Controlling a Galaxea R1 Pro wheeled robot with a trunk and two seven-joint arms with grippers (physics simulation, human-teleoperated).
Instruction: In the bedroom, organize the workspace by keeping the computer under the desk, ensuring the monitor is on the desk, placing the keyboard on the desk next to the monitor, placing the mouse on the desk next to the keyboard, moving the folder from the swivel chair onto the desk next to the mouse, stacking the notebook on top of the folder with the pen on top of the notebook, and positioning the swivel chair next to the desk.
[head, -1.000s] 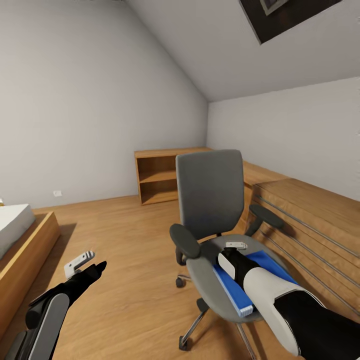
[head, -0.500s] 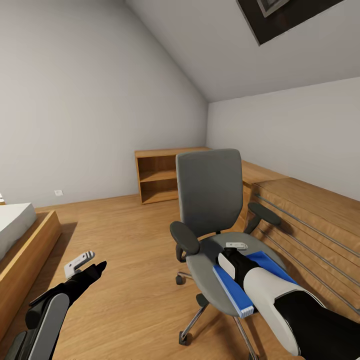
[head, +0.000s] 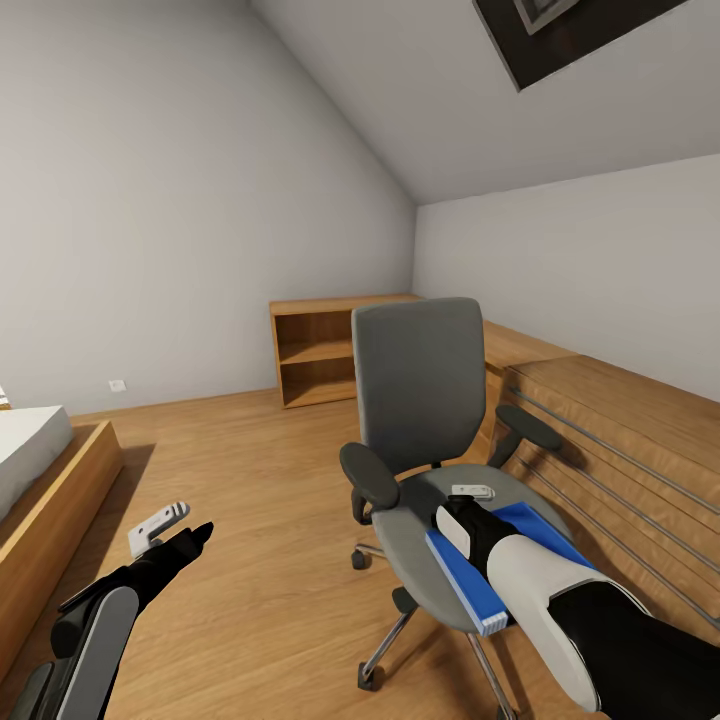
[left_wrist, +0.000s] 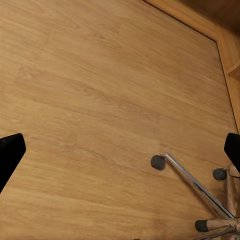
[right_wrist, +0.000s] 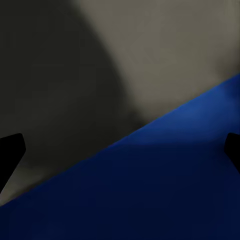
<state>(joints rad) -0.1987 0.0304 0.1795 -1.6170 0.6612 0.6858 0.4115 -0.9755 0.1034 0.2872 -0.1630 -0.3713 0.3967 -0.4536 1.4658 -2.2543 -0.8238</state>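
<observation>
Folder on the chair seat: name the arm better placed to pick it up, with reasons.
Right. The right gripper hangs open just over the folder on the swivel chair. The left gripper is over bare floor, away from the seat.

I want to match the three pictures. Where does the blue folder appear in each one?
Head view: the folder lies on the swivel chair seat, lower right, partly under the right arm.
Left wrist view: no folder here; wooden floor and the chair's chrome base.
Right wrist view: folder across the lower half, grey seat above it.
Shared landmark: the swivel chair.
</observation>
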